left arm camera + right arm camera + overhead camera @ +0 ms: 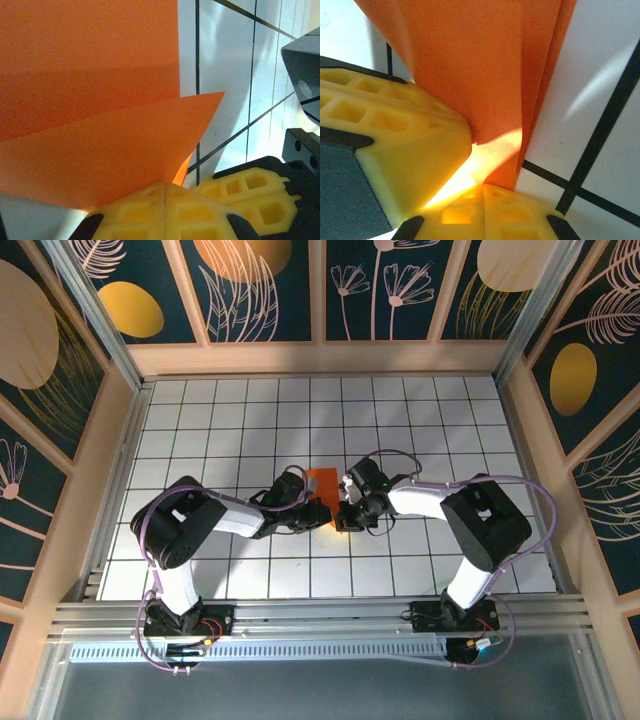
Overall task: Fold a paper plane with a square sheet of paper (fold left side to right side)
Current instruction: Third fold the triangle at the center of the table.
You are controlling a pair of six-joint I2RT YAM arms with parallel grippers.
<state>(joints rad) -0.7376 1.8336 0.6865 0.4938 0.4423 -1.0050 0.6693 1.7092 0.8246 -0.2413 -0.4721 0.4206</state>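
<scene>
1. The left gripper [165,192] has its yellow honeycomb-moulded pads pressed together along one seam. The lower edge of a flap of the thin bright orange paper sheet [90,75] runs in between them, so this gripper is clamped on the paper.
2. The right gripper [482,195] is closed the same way, and its pads meet on the narrow lower end of the paper, where light glows through it.
3. The two grippers sit just beside each other: the right one's yellow fingers [250,192] show at the lower right of the left wrist view.
4. In the left wrist view the held flap tapers to a sharp corner pointing right, out over a white tile. It casts a shadow on the flat layer beneath, whose straight edge runs up the view.
5. In the right wrist view the paper rises from the pads in stacked layers, with long creases running away from the fingers.
6. From above, the paper lies near the middle of the white, black-gridded table [200,430], between the two wrists. Its long axis runs roughly near to far.
</scene>
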